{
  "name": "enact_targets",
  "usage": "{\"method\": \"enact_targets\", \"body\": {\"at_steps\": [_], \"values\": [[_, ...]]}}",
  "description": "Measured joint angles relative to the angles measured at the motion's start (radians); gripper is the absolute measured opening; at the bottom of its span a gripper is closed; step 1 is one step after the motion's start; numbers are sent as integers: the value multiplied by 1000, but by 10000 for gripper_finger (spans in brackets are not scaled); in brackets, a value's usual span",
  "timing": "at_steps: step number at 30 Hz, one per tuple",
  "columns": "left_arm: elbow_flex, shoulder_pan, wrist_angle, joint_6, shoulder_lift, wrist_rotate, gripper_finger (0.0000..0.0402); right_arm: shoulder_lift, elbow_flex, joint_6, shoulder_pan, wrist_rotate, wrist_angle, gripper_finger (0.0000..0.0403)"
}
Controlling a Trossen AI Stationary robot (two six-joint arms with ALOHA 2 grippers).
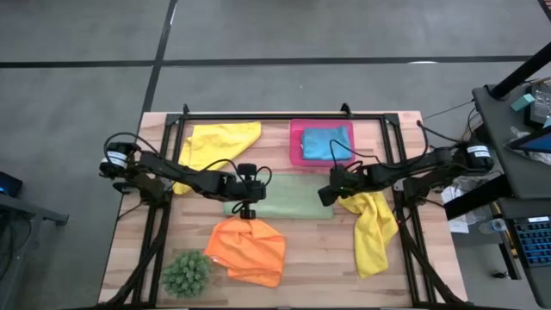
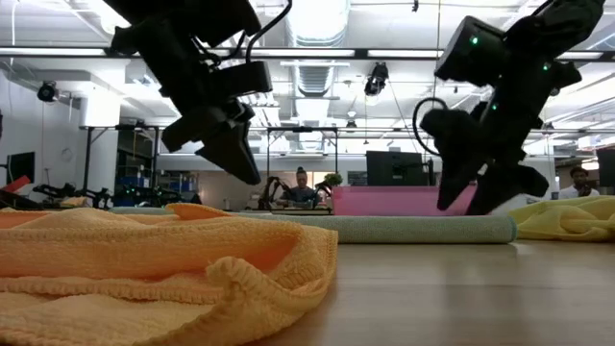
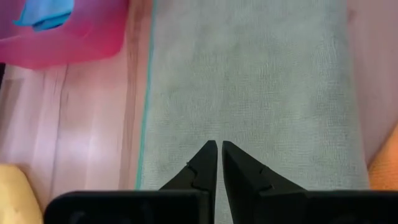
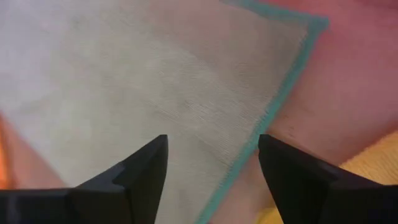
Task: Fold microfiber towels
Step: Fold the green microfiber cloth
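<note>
The sage green towel (image 1: 284,198) lies flat on the table's middle as a long folded strip, seen edge-on in the low view (image 2: 413,229). My left gripper (image 3: 219,146) is shut and hovers over the strip's left part, clear of it in the low view (image 2: 245,171). My right gripper (image 4: 211,146) is open over the strip's right end, one finger on each side of a teal-edged corner (image 4: 311,25). An orange towel (image 1: 248,248) and two yellow towels (image 1: 219,142) (image 1: 374,228) lie crumpled around it. A blue towel (image 1: 329,142) lies in the pink tray (image 1: 297,129). My right gripper's open fingers (image 2: 504,192) stand low over the green towel's right end (image 4: 205,93), slanting down from the table's right. Whether their tips touch the cloth I cannot tell.
A spiky green plant ball (image 1: 187,272) sits at the near left corner. The orange towel (image 2: 144,259) fills the near left of the low view. Black frame rails (image 1: 284,118) run along the table's far and side edges. People sit in the room beyond (image 2: 300,187).
</note>
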Motion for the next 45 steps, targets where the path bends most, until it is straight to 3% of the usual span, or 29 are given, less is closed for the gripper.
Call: {"method": "enact_targets", "body": {"at_steps": [11,24,29,36,45], "values": [[-27,4,100,-5,0,-2,11,60,1,-3,-2,30,-4,240],[-30,3,104,-14,0,-3,11,176,2,-31,-1,30,283,223],[-30,3,114,-14,0,-3,11,199,2,-38,-2,33,337,172],[-30,3,19,-24,0,-4,11,185,0,-111,-1,43,327,23],[-93,3,-27,-104,0,30,11,53,0,-124,0,49,160,10]]}}
